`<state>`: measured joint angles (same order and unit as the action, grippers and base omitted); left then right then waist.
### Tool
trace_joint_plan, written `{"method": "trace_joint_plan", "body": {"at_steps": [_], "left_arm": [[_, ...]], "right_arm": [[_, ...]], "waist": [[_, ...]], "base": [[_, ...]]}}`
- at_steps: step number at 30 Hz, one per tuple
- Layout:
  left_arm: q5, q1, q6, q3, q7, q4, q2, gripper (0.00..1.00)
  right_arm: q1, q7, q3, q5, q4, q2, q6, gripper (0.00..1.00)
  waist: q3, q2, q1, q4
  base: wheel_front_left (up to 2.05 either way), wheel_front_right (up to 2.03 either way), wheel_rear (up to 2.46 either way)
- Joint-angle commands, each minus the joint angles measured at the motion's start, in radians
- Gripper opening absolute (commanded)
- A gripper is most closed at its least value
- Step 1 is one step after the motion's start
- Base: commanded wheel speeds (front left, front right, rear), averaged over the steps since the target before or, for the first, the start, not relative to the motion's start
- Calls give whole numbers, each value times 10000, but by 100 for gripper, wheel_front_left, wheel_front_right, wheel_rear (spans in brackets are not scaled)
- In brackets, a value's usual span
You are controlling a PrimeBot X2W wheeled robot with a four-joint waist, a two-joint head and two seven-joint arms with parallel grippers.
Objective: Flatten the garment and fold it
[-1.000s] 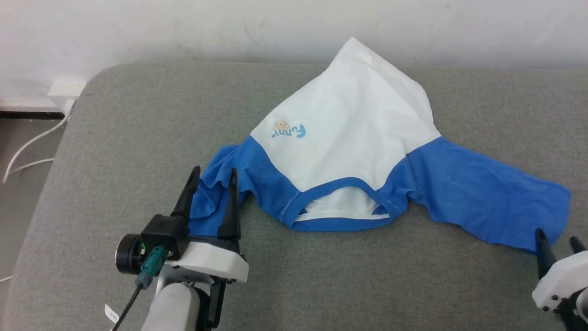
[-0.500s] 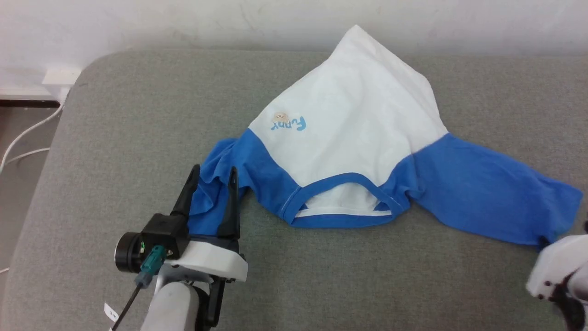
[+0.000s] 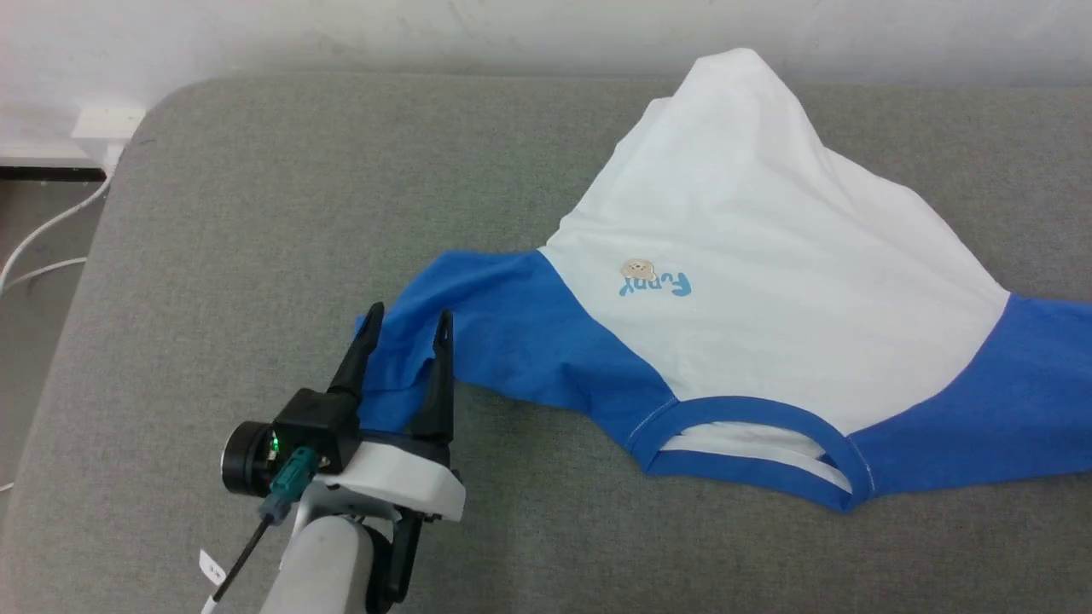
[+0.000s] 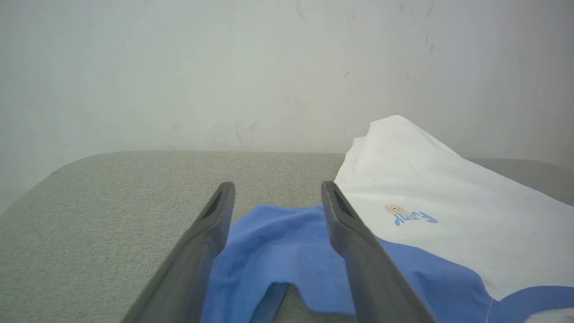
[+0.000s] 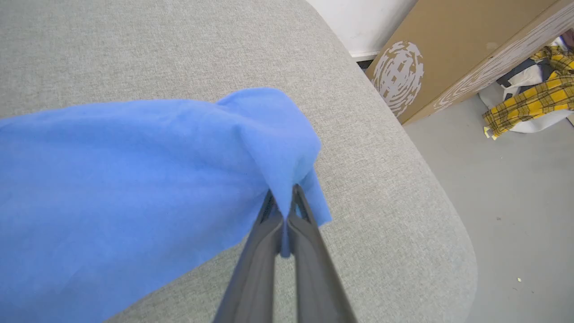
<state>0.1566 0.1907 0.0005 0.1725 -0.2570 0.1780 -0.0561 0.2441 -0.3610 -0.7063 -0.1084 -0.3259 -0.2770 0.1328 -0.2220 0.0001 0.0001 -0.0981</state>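
Note:
The garment (image 3: 768,256), white with bright blue sleeves and collar and a small "Funny" print, lies on the grey cushion (image 3: 256,213) with its collar toward me. My left gripper (image 3: 407,327) stands open, its fingers above the bunched end of the left blue sleeve (image 4: 273,242). In the right wrist view my right gripper (image 5: 281,197) is shut on the cuff of the other blue sleeve (image 5: 134,170), which is lifted and pulled off the cushion (image 5: 381,148) near its right end.
A white wall (image 3: 341,34) backs the cushion. White cables (image 3: 43,247) run on the floor at the left. Past the cushion's right end stand a brown cardboard box (image 5: 448,49) and a yellow plaid cloth (image 5: 529,103) on the grey floor.
My right gripper has shut on the right sleeve's cuff and pulled it rightward; the garment slid right and its left sleeve stretched out. The left gripper stays open above the left sleeve end.

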Motion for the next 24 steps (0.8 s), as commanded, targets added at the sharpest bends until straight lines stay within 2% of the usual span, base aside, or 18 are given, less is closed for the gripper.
{"method": "trace_joint_plan", "body": {"at_steps": [1, 2, 3, 4, 10, 15, 19, 24], "left_arm": [[-104, 162, -76, 33, -47, 33, -46, 100], [-105, 177, -104, 61, -47, 58, -49, 100], [-105, 189, -154, 112, -47, 119, -58, 100], [-100, 195, -206, 168, -46, 190, -63, 100], [151, -30, -690, 762, 760, 370, -55, 100], [693, -714, -920, 1364, 2789, 192, -35, 100], [1316, -1245, -750, 1460, 4243, -244, -5, 100], [1916, -1130, -376, 1399, 4885, -514, 28, 100]], "right_arm": [[304, 317, -57, -2, -366, -35, -21, 0], [422, 458, -110, 48, -601, -42, -21, 0], [481, 575, -32, 54, -805, -51, -21, 35], [523, 692, 53, 93, -962, -48, -21, 100], [174, 1687, 734, 726, -693, 464, -21, 100], [-737, 2444, 1559, 1258, 752, 1338, -21, 100], [-1503, 2669, 2347, 1651, 1989, 1909, -21, 100], [-2346, 2642, 3527, 2125, 3149, 2234, -21, 100]], "waist": [[-64, -1, -1, 26], [-69, -1, -1, 36], [-55, -1, -1, 42], [-25, -1, -1, 52], [417, -1, -1, 168], [805, -1, -1, 427], [969, -1, -1, 669], [889, -1, -1, 952]], "base": [[0, 0, 0], [0, 0, 0], [0, 0, 0], [0, 0, 0], [0, 0, 0], [0, 0, 0], [0, 0, 0], [0, 0, 0]]}}
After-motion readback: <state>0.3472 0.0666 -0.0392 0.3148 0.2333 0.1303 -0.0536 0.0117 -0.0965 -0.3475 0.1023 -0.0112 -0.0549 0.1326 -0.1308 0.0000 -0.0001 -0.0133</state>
